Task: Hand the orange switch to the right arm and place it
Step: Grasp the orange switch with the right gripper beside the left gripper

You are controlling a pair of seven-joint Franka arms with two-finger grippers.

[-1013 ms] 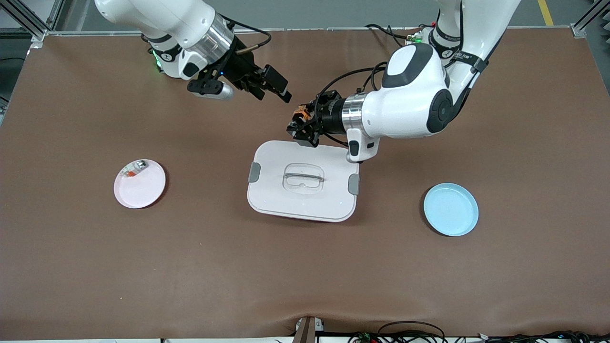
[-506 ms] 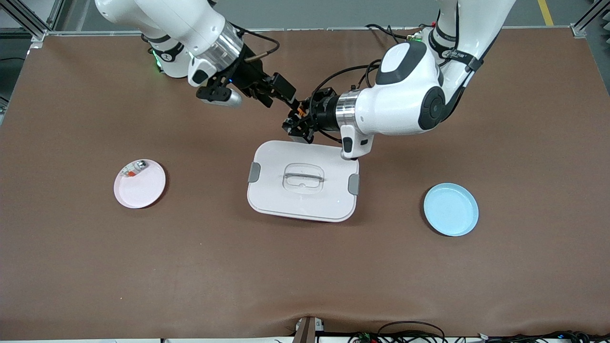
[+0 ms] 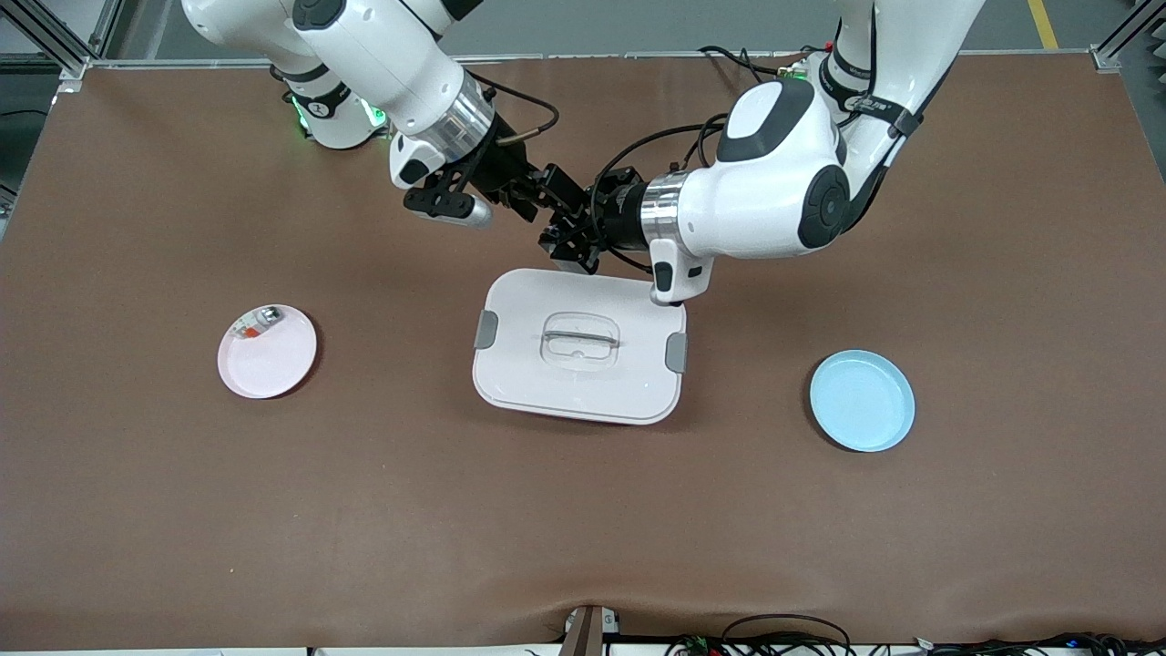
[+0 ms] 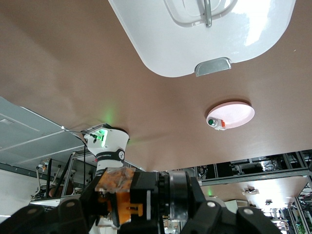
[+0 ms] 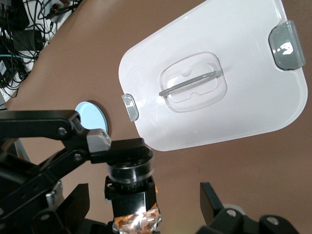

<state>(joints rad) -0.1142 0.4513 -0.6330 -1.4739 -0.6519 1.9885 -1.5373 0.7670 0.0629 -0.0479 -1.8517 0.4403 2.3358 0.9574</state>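
So this is the handover itself, right in the middle of it: the left gripper (image 3: 572, 239) is clamped tight on the orange switch (image 5: 130, 191), holding it up in the air just over the edge of the white lidded container (image 3: 579, 345) that sits closest to the robot bases. The right gripper (image 3: 557, 193) is nose to nose with it, fingers spread as wide as they go, and in the right wrist view the switch sits squarely between the two right fingertips (image 5: 210, 195), orange cap end pointing back at the camera and nothing touching it yet as far as I can tell. In the left wrist view you can see the orange-striped body pinched between the left fingers (image 4: 73, 209). My read is that the next move is for the right one to close on the free end of the switch, and only then should the left one let go; it's a fairly wide part, and a sloppy release could drop it onto the lid. Placing comes after, presumably on the pink plate (image 3: 267, 352) at the right arm's end, which already holds a small silvery part (image 3: 255, 323). The blue plate (image 3: 862, 400) at the left arm's end is bare.
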